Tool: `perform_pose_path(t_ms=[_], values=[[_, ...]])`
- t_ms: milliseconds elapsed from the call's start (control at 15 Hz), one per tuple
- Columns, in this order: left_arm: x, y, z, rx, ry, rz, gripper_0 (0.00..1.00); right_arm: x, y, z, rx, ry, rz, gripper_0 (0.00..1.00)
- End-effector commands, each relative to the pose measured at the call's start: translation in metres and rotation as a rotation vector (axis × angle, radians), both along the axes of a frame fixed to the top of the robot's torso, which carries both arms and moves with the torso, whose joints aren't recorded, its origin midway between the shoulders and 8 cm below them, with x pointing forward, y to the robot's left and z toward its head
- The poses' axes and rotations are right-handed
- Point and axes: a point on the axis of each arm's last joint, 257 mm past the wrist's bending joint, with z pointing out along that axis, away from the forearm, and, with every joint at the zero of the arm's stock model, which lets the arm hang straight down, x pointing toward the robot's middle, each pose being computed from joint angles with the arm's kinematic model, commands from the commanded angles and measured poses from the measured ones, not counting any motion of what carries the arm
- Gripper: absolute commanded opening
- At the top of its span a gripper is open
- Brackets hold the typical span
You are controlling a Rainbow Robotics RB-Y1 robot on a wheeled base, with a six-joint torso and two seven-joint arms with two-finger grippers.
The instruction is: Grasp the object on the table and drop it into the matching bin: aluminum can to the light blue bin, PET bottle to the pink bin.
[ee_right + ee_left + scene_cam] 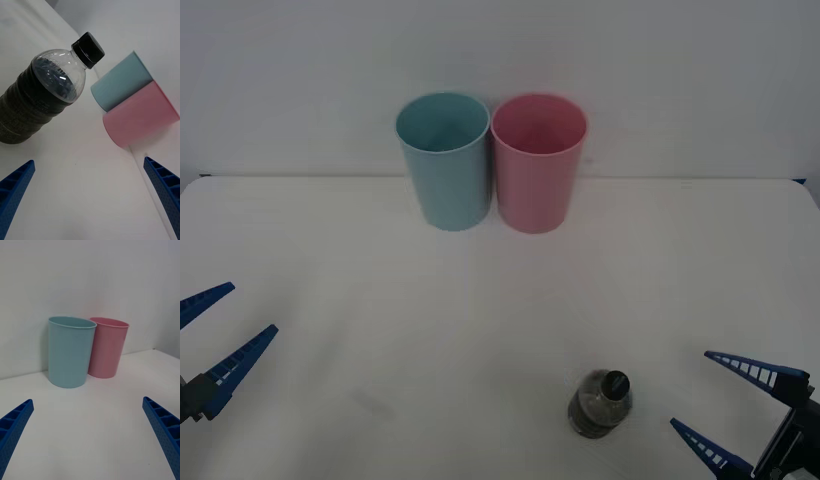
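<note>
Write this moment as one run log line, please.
PET bottle upright on table, ungrasped | right gripper open beside it | left gripper open, idle | target pink bin, beside light blue bin

The left hand (220, 325), with its two blue ribbed plastic fingers (15, 427) spread wide apart, hovers high at the robot's near left, fingertips pointing forward and inward. The right hand (725, 395) sits low at the near right, its blue ribbed fingers (163, 187) likewise parted wide, gripping nothing.
</note>
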Motion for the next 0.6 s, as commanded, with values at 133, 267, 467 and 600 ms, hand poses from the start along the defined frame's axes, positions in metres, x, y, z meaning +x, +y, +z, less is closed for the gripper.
perform_pose_path(t_ms=[133, 267, 467, 600], values=[[0.0000, 0.0000, 0.0000, 0.000, 0.000, 0.000, 1.00, 0.0053, -0.0020, 0.0012, 0.003, 0.001, -0.013, 1.00], [0.0000, 0.0000, 0.0000, 0.000, 0.000, 0.000, 1.00, 0.0059, -0.0015, 0.0021, 0.005, 0.000, -0.012, 1.00], [0.0000, 0.0000, 0.0000, 0.000, 0.000, 0.000, 1.00, 0.0060, -0.0016, 0.0025, 0.019, 0.013, -0.015, 1.00], [0.0000, 0.0000, 0.0000, 0.000, 0.000, 0.000, 1.00, 0.0074, -0.0026, 0.0042, 0.044, 0.038, -0.017, 1.00]])
